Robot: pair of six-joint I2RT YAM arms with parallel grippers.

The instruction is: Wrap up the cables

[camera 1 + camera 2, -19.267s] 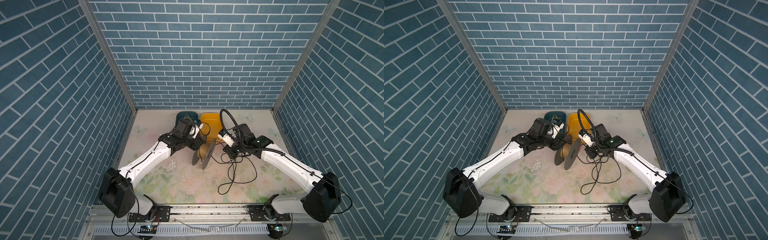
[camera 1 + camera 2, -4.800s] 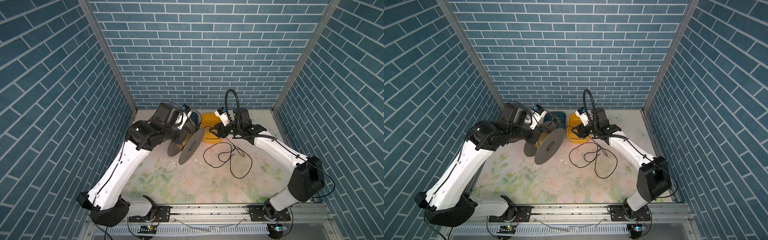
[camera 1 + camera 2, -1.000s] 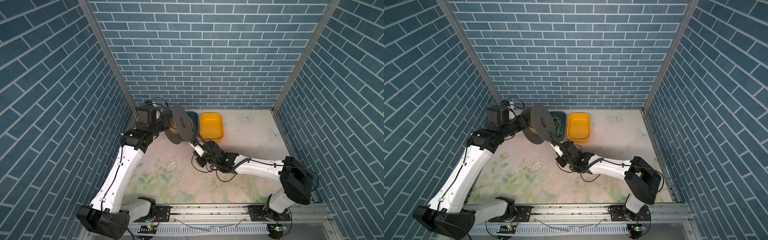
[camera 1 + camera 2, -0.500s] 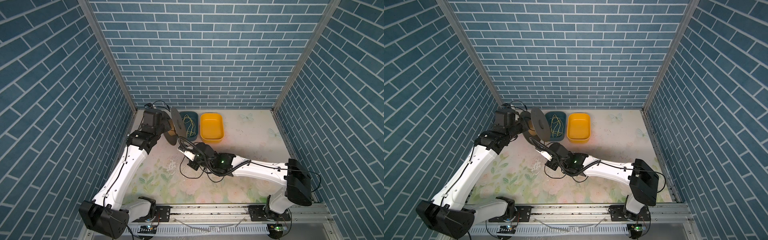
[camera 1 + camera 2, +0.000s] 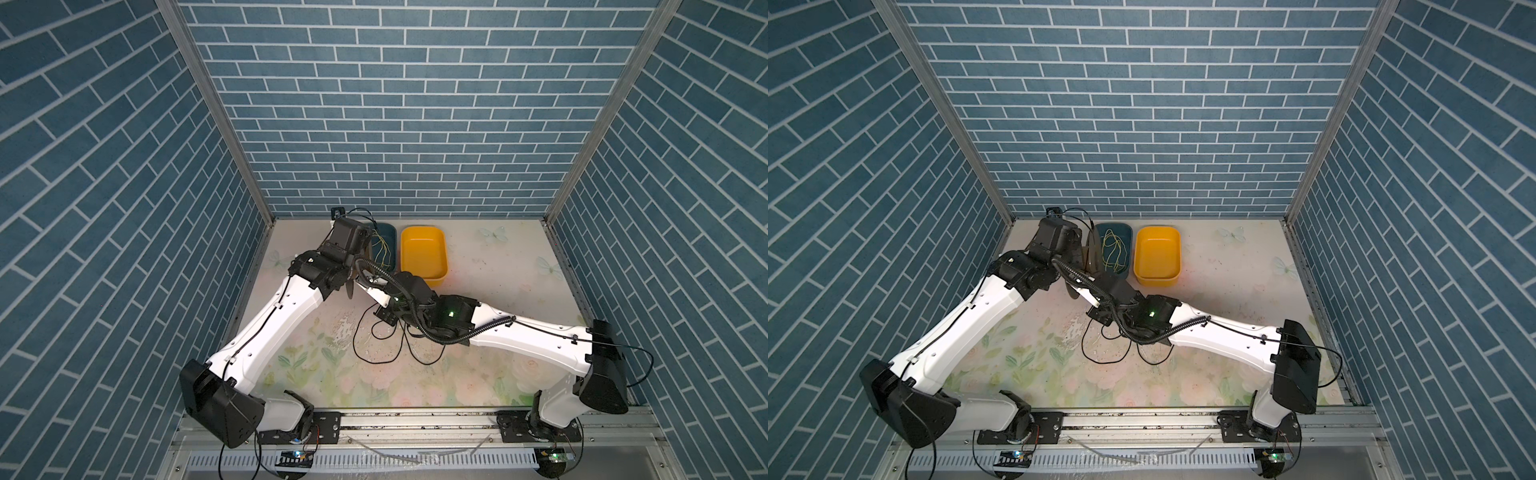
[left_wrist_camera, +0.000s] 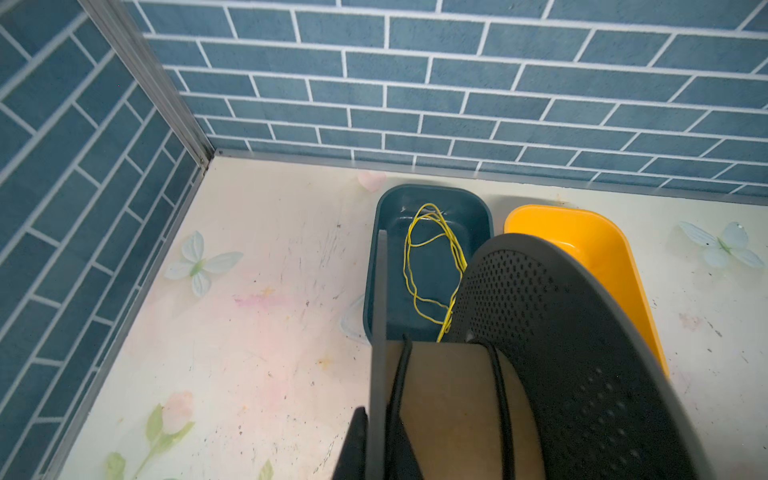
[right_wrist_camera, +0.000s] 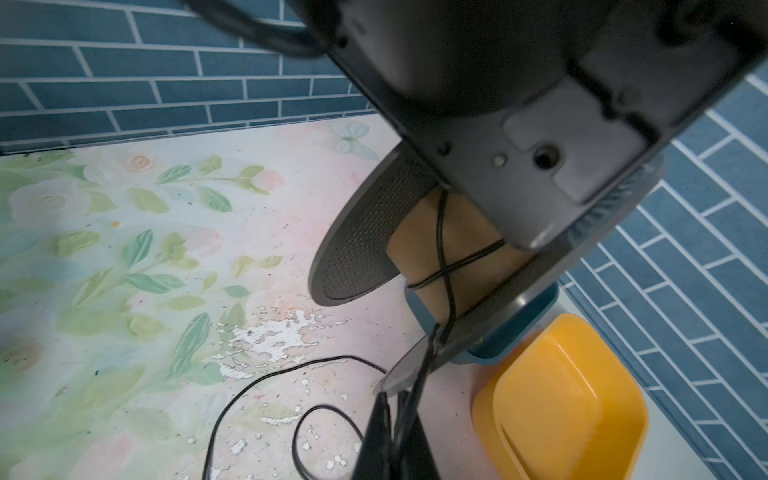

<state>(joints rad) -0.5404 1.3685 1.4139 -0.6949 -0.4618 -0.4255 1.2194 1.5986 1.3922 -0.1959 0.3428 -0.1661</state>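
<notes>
With the left gripper (image 6: 376, 453) pinching a flange of the grey perforated, cardboard-cored spool (image 6: 561, 353) and the right gripper (image 7: 395, 440) clamped on the thin glossy black cord (image 7: 444, 271), mostly lying looped mid-frame in both top views, the few crossed turns could slip loose if tension drops.

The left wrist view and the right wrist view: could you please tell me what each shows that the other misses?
Only the left wrist view shows the yellow wire in the blue tub. Only the right wrist view shows the cable looping loose on the table and the right gripper pinching it. Both show the spool with cable turns on it, and the yellow tub.
</notes>
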